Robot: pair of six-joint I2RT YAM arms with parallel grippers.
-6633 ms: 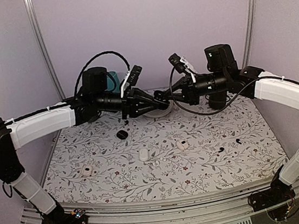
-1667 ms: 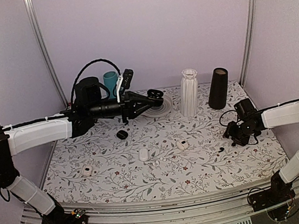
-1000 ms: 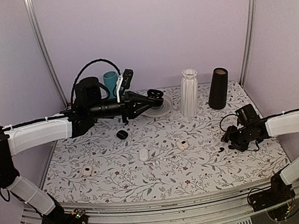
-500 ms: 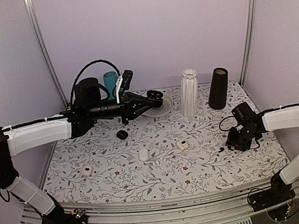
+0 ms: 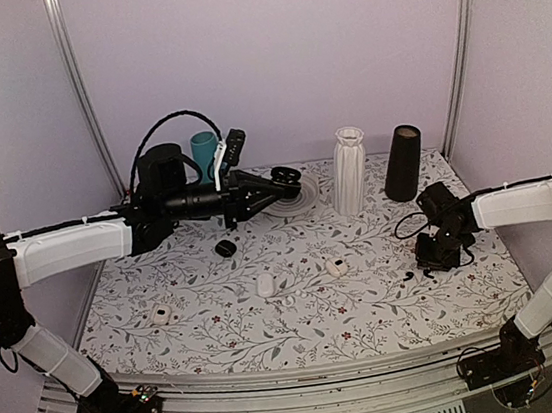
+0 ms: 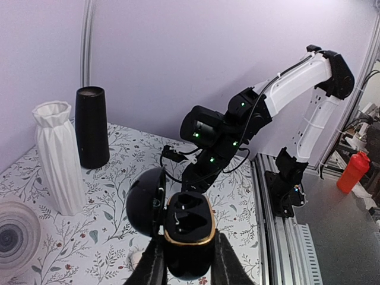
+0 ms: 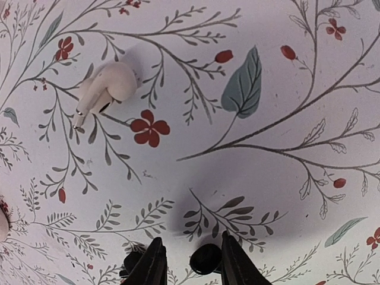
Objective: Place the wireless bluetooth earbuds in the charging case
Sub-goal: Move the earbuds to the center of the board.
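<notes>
My left gripper (image 5: 275, 179) is shut on an open black charging case (image 6: 189, 233) with a gold rim and holds it up above the back of the table. Its lid (image 6: 145, 200) hangs open to the left and both sockets look empty. My right gripper (image 5: 432, 261) points down at the table on the right. In the right wrist view its fingers (image 7: 193, 262) are open around a black earbud (image 7: 205, 259), which lies against the right finger. A second dark bud (image 7: 132, 262) lies just outside the left finger. A white earbud (image 7: 104, 88) lies farther off.
A closed black case (image 5: 225, 247) and small white cases (image 5: 264, 284) (image 5: 336, 268) (image 5: 160, 314) lie on the floral table. A white ribbed vase (image 5: 349, 169), a black cylinder (image 5: 403, 163), a teal cup (image 5: 205, 149) and a grey plate (image 5: 295, 200) stand at the back.
My right arm left the back centre, swung to the right side and came down over the black earbuds, then shifted a little back and left. The left arm stays still with the case.
</notes>
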